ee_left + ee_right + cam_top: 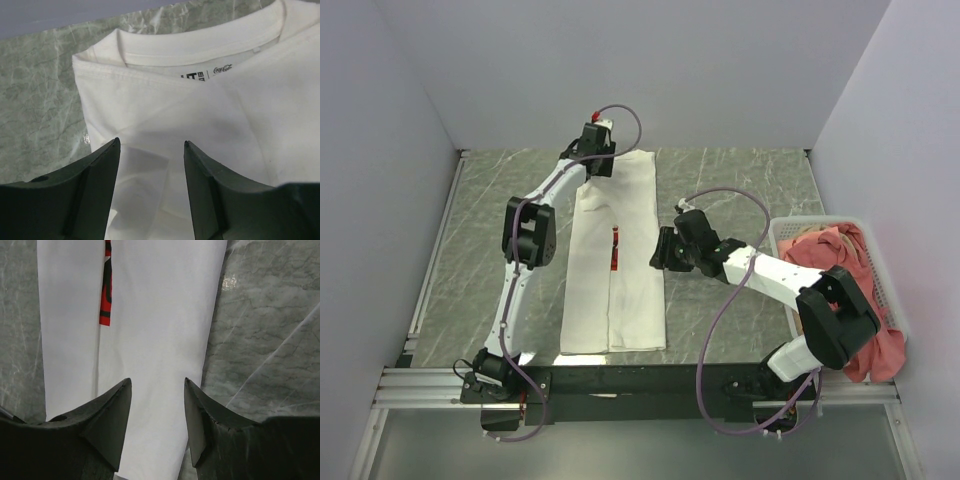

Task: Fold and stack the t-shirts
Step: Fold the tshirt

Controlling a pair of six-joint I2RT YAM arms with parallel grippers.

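**A:** From the top first. Spotted what?

**B:** Spotted the white t-shirt point(616, 260) flat on the surface point(480, 220), folded into one long thin strip. Ran from far to near, collar at the far end, hem down by the arm bases.

**A:** And the claws?

**B:** Found the left claw point(595, 158) at the far end, right over the collar corner. Found the right claw point(660, 252) at the strip's right edge, about halfway along. Also saw the pink t-shirts point(835, 250) heaped in the basket point(800, 224), well apart on the right.

**A:** Then from the left wrist?

**B:** Looked down on the collar point(200, 47) and its little label point(197, 76). Saw the fingers point(100, 185) spread apart, open, pinching nothing. Shirt right under the tips, collar just ahead.

**A:** And from the right wrist?

**B:** Saw these fingers point(107, 420) spread too, open and holding nothing. Hung over the strip's right half, with the red print point(105, 287) ahead and to the left. Strip stretching straight away from the claw.

**A:** So what mattered most?

**B:** Probably the long way of the strip. Likely called for a fold end to end, collar toward hem. Left claw nearer the collar, right claw nearer the middle. Needed a pinch on the far end first, by my guess.
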